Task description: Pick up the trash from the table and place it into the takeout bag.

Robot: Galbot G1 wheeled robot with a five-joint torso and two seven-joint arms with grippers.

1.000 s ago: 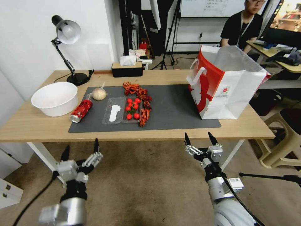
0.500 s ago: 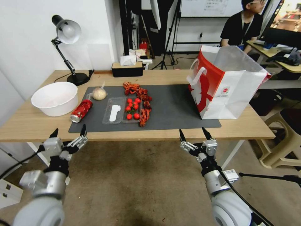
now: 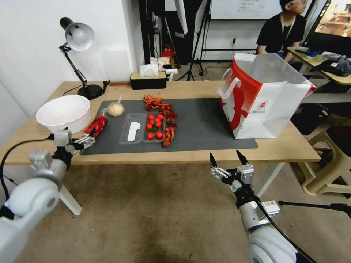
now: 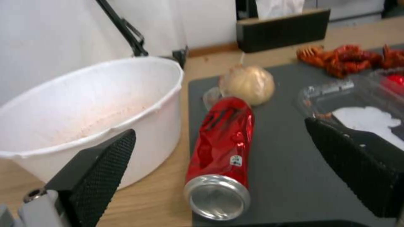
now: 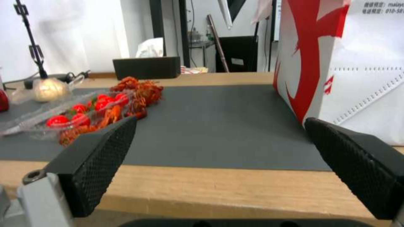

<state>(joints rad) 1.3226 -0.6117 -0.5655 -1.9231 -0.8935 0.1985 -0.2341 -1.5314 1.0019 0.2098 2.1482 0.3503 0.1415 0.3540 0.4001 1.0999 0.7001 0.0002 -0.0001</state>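
**Left arm lines up on the can**

The left gripper (image 3: 76, 137) hovers at the near left corner of the table (image 3: 44, 144), fingers spread wide and holding nothing — the crushed red can (image 4: 222, 148) lies lengthwise between them, silver end toward the wrist. I judge the wide spread is meant to straddle the can's sides. The can rests on the dark mat's (image 3: 204, 124) edge, just beside the white bowl (image 3: 64, 114). Behind it sits the bagged bun (image 3: 115, 108).

The right gripper (image 3: 228, 160) waits low in front of the table edge, also wide open and empty, facing the takeout bag (image 3: 268, 104) that stands upright with its mouth open at the mat's right end.

Hard to tell: whether the fingertips touch the can yet — from the head view the gripper covers its near end. The bag's inside is hidden.
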